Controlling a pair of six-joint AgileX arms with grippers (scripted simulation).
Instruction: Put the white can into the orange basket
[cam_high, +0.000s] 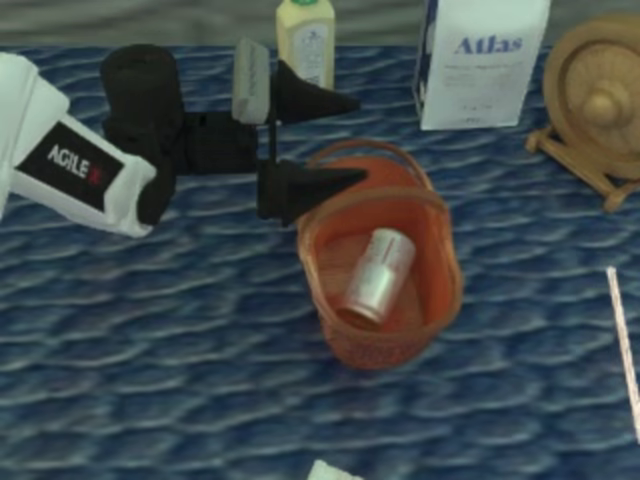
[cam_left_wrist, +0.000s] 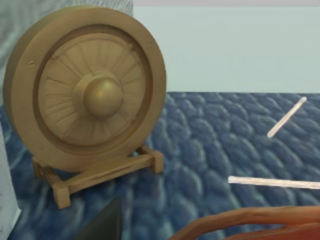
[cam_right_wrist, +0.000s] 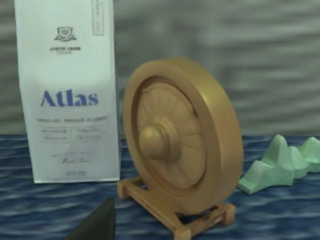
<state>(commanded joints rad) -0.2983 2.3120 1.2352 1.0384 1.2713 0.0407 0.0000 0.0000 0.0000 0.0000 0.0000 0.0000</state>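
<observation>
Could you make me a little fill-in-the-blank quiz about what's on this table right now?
1. The white can lies inside the orange ____.
2. The left gripper hovers by the basket's rim with its fingers ____.
3. The white carton reads "____".
4. Right of the carton stands a wooden ____.

Missing words: basket; open; Atlas; wheel

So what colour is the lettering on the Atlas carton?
Blue, on the white Atlas carton; clearest in the right wrist view.
</observation>
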